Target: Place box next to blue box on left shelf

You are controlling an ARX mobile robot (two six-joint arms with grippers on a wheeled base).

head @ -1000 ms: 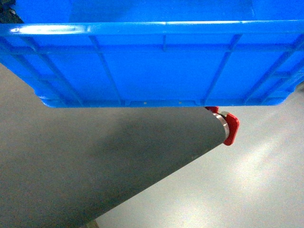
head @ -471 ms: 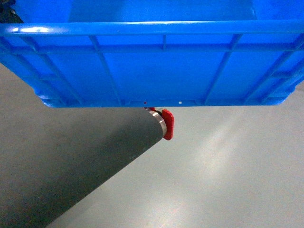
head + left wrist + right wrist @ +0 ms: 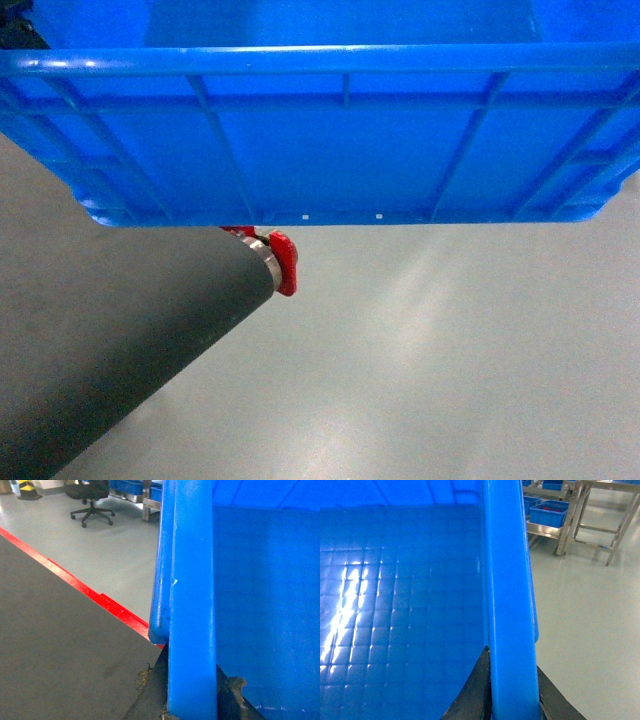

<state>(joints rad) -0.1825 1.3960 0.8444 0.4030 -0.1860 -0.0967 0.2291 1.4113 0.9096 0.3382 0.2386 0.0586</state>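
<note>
— Blue plastic fills most of what I can see: the box point(image 3: 330, 140) is up off the floor, carried in front of the robot, open top, ribbed wall facing us

— Who's got hold of it?

— Both arms. The left gripper point(image 3: 192, 700) has a dark finger either side of one side wall, pinched tight on the rim. The right gripper point(image 3: 512, 695) does the same on the opposite wall, closed hard on it

— Anything change just now?

— Yes, below it. That dark grey tube with the red cap point(image 3: 283, 262) was poking out under the right half of the box a second ago. Now the cap sits under the left half. The box itself hasn't budged in the picture

— So the robot's turning or rolling, load steady

— That's my reading: it's in transit, not placing

— And the rack?

— A steel frame point(image 3: 570, 525) with a smaller blue crate point(image 3: 549, 513) on it stands well off across the grey floor point(image 3: 450, 380). Whether that's the left shelf, I can't tell
</note>
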